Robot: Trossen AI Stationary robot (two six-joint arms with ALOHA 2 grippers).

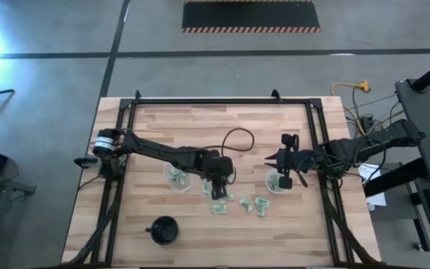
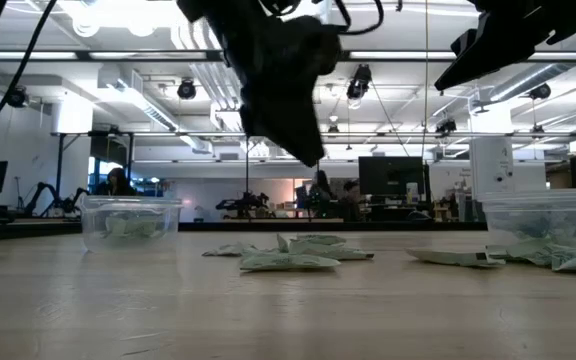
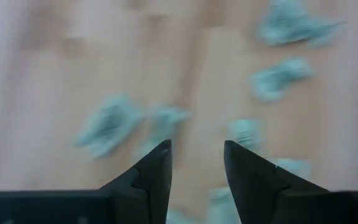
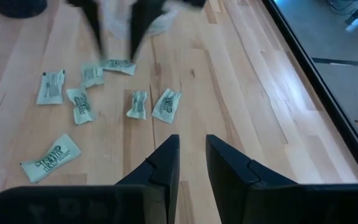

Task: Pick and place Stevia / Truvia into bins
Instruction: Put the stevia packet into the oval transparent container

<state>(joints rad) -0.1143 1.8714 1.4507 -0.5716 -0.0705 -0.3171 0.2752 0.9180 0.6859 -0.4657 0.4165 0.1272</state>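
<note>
Wooden table (image 1: 222,239), pale butcher-block planks inside a black frame. Concrete floor around it.

Left arm (image 1: 159,152) reaches in from the table's left edge toward the centre. Right arm (image 1: 357,146) comes in from the right edge, ending just past the right-hand cup.

Left gripper (image 3: 196,160) hangs above the loose packets near the table's middle, clear of the surface in the low view. Its jaws stand apart, with nothing between them; blurred packets lie on the wood beneath.

Right gripper (image 4: 191,155) waits above the table by the right cup. Jaws apart by a narrow gap, holding nothing.

Black round cup-like object (image 1: 163,231) sits near the front edge, left of centre, well apart from everything else.

Two clear bins. Left bin (image 1: 178,178) lies just beside the left arm's wrist, with packets showing inside. Right bin (image 1: 278,181) sits under the right gripper's reach and also has packets in it. In the low view both stand upright, one at each side.

Stevia packets (image 1: 239,203), pale green and white: a loose scatter on the bare wood between the two bins, slightly toward the front edge. Some overlap, some lie singly. None is in either gripper.
</note>
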